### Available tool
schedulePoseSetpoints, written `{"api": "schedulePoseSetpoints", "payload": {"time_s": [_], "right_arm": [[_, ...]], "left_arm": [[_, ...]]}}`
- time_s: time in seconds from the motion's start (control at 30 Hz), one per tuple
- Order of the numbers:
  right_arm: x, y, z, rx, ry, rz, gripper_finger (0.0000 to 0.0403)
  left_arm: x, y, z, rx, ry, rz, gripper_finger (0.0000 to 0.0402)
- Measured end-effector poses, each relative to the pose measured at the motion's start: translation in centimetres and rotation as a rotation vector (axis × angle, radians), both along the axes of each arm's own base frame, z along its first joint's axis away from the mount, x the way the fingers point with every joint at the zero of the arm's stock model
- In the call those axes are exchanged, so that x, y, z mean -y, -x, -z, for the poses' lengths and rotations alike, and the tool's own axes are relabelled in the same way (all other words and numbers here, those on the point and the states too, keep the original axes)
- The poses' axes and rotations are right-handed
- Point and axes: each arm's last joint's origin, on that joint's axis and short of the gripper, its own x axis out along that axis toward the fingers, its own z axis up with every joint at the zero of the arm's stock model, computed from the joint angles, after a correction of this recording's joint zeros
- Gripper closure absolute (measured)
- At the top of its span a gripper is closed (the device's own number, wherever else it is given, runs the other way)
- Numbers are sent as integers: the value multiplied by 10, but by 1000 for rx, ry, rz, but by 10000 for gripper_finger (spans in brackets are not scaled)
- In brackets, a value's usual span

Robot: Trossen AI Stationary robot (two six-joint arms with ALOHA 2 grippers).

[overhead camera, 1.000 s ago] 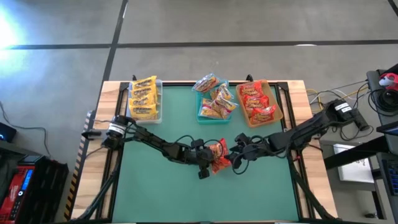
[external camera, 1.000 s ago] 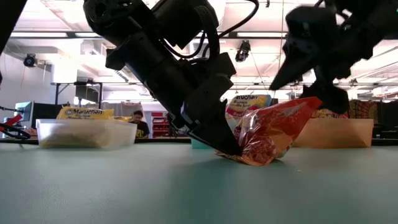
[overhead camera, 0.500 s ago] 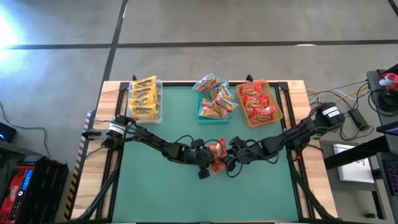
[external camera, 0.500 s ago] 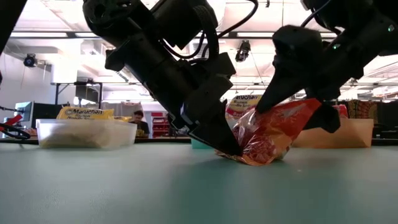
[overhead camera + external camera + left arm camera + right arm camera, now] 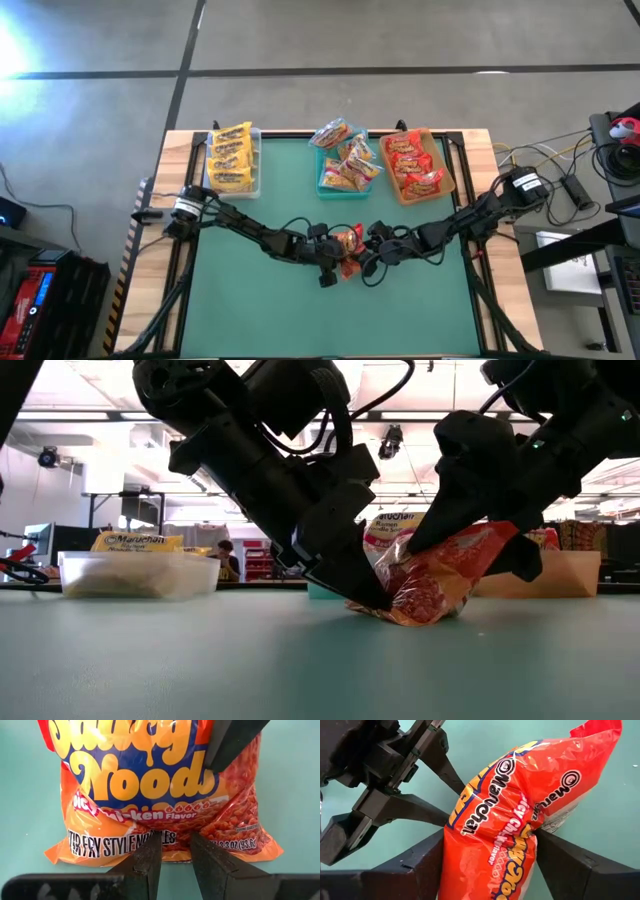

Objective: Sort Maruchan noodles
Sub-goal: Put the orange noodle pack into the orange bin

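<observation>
- Table point(image 5: 260, 300): green mat, with three bins along the far edge. The clear bin point(image 5: 252, 172) holds yellow packets, the teal bin point(image 5: 322, 186) mixed ones, the tan bin point(image 5: 442, 162) red ones. One packet is unsorted, so the job looks nearly done.
- Left gripper point(image 5: 171, 851): its fingers are pinched together on the bottom seam of the red packet point(image 5: 440, 575), which is propped on edge at mid-table with its lower end on the mat.
- Right gripper point(image 5: 490, 852): jaws spread wide, straddling the packet's upper half, fingers point(image 5: 415, 865) at both flanks; no firm squeeze is evident.
- Risk, two-arm pull: if the right lifts before the left lets go, the seam may tear or the packet slip.
- Risk, weak grasp: the film is crinkly and bulging (a slippery hold, in my judgement); closing on the bowed part may squirt it sideways or crush the noodles.
- Risk, collision: the two grippers stand very near each other; a careless retreat could make them knock.
</observation>
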Motion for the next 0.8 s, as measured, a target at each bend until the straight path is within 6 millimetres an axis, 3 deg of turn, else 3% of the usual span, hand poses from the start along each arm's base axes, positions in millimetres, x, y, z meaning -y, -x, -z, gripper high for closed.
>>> {"api": "schedulePoseSetpoints", "payload": {"time_s": [0.3, 0.53, 0.8], "right_arm": [[0, 0, 0, -5, 10, -10, 188], [1, 2, 2, -29, 18, -20, 210], [1, 3, 0, -35, 35, -33, 224]], "left_arm": [[5, -4, -9, 33, 20, -19, 315], [9, 1, -35, 61, 31, 10, 315], [8, 9, -48, 36, -6, -20, 315]]}}
